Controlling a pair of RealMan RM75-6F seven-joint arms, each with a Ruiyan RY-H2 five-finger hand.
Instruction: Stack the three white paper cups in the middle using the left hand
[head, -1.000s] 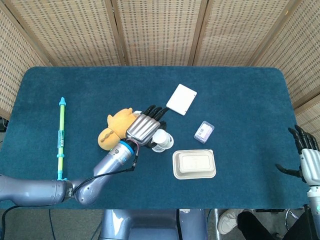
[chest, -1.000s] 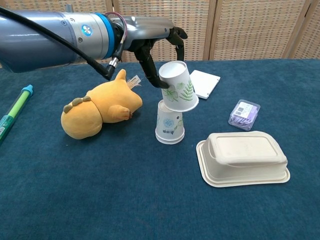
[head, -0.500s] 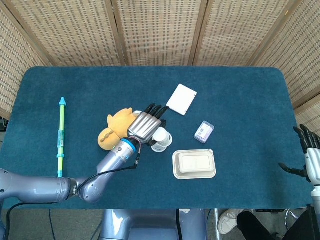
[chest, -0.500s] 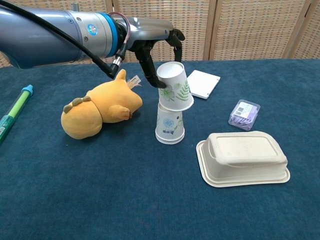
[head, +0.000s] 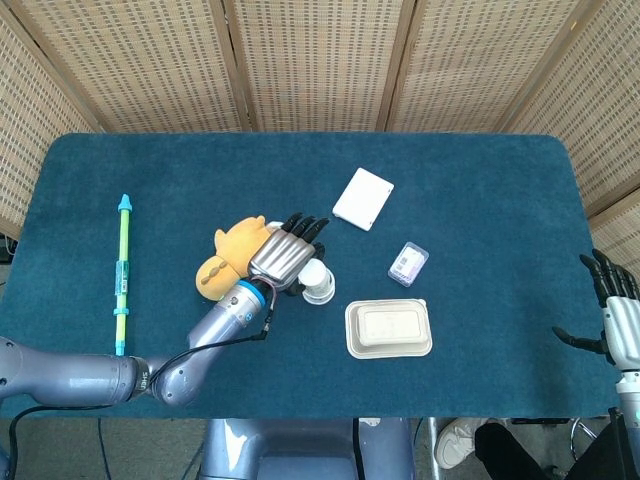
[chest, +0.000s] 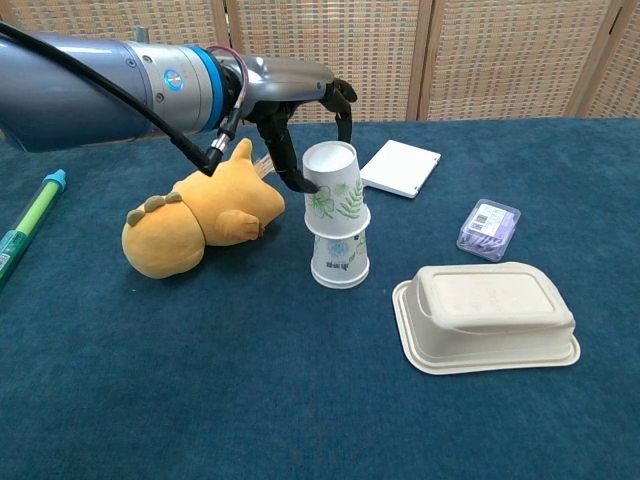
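White paper cups with the green leaf print are what I'm busy with, and the top cup (chest: 334, 191) has just come down a little bit. A second ago I had it hanging tilted just above the lower cup (chest: 340, 257), half a second ago it was just touching down on it, and now it sits over the upside-down lower cup, close to upright with only a slight lean. So that one is only partly down. Both cups are mouth-down, in the middle of the dark blue felt-covered bench (chest: 250, 400), between the yellow plush toy (chest: 198, 219) and the beige moulded-pulp lidded tray (chest: 487, 317).

My left hand (chest: 300, 110) is wrapped around the top cup from above and behind, fingers (chest: 284, 160) curled down its side, so I'd call that gripping the cup. From the head view most of the stack shows beside the left hand, rims included.

I can only make out two cups for sure. Whether the third is already nested inside the lower one, I can't tell from here. If it is, the stack is pretty much done and what's left is lowering the top cup fully, then letting go without knocking it. Since the top cup isn't dead straight, I'd guess a gentle release matters.

My right hand (head: 617, 320) hangs off the bench edge, fingers spread, holding nothing.
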